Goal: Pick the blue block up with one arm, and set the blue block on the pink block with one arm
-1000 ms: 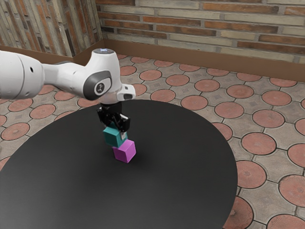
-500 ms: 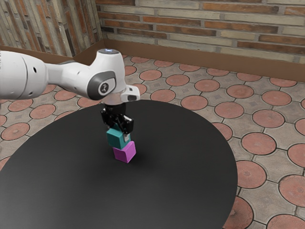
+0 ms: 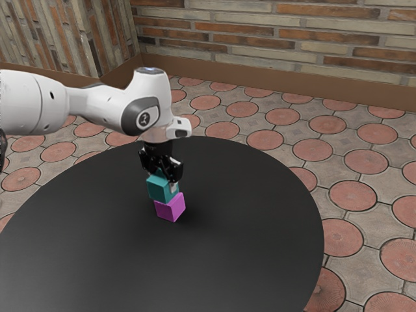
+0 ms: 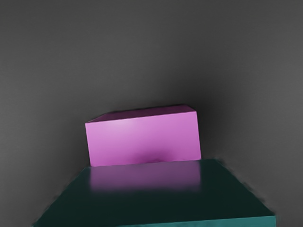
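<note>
Barely shifted, blue block [image 3: 156,188] rests atop pink block [image 3: 170,209].

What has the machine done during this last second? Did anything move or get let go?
The pincer, shut on the blue block, carried it slightly toward the exterior view's right and a little down. The block now sits more squarely over the pink block and seems to touch its top. Nothing was let go. The pink block and the table stayed as they were.
</note>
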Available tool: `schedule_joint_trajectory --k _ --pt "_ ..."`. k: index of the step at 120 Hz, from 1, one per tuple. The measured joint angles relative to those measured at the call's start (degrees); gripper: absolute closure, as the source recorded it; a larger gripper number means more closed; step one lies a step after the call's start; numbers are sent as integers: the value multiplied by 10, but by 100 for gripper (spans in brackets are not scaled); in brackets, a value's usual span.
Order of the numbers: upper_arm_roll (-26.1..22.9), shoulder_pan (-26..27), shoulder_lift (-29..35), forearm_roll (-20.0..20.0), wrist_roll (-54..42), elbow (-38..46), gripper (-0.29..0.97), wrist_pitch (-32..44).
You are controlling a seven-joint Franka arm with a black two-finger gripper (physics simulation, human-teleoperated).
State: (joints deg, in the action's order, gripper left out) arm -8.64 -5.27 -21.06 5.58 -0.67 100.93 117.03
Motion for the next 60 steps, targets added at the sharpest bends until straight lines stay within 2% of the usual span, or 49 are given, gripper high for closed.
schedule_joint_trajectory --k 30,60 --pt "0 1 -13 0 -1 -12 32 -2" --pt "0 1 -14 -4 -5 -12 11 -2"
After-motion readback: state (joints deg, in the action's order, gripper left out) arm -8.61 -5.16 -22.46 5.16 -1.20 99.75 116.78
